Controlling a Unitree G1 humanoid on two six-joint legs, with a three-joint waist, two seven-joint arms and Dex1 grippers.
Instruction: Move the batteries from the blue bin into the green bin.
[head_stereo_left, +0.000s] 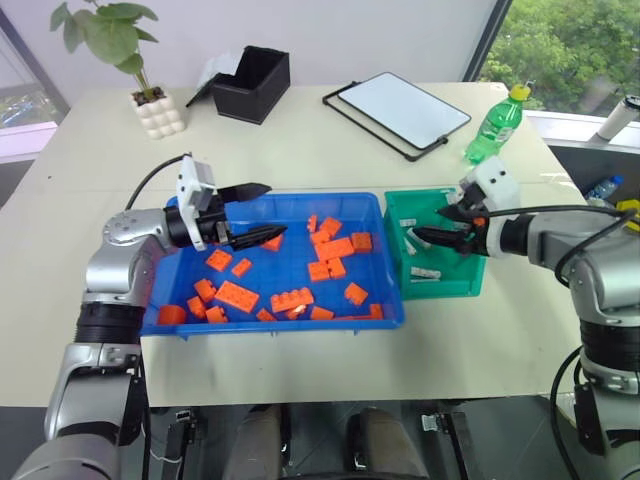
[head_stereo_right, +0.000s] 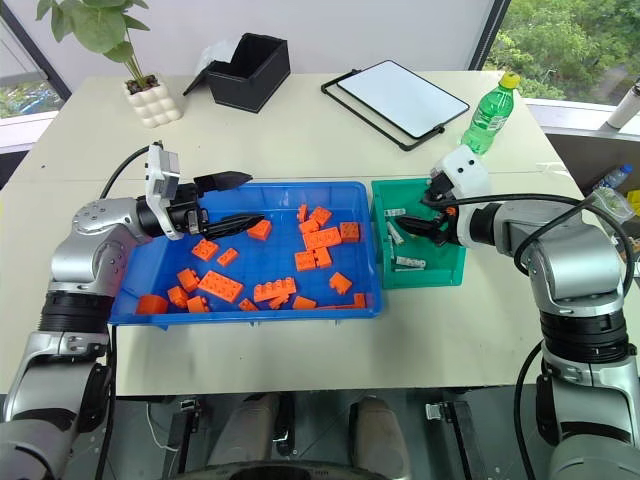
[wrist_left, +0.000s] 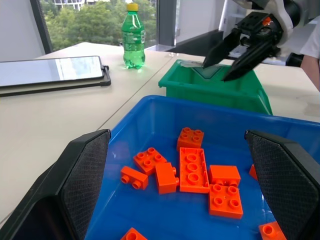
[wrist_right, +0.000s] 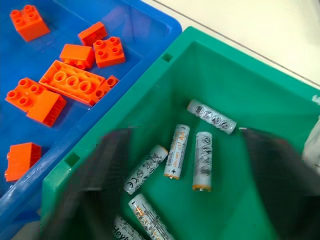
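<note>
The blue bin (head_stereo_left: 170, 300) lies nearest, a little back from the table's (head_stereo_left: 300, 370) front edge, with orange bricks (head_stereo_left: 236, 296) scattered over its floor. The left gripper (head_stereo_left: 262, 213) hovers over the bin's far left part, pointing level toward the right, its two black fingers spread apart with nothing between them.

Just beside the blue bin's right end stands the green bin (head_stereo_left: 470, 285), their walls close together or touching; which one cannot be told. The batteries (wrist_right: 203, 161) lie inside it on the green floor: in the right wrist view at least six whitish cylinders show, some side by side, one nearer the far wall, two partly cut off at the near edge. No battery is seen among the bricks in the blue bin. The right gripper (head_stereo_left: 432, 225) hangs over the green bin's opening, tilted downward and pointing toward the left; its fingers stand wide open and empty, clear of the batteries below.

Farther back, a green bottle (head_stereo_left: 495, 125) stands upright beyond the green bin. A tablet (head_stereo_left: 405, 108) in a dark frame lies flat near the far edge, a black box (head_stereo_left: 250, 85) sits left of it, and a potted plant (head_stereo_left: 158, 108) stands at the far left.
</note>
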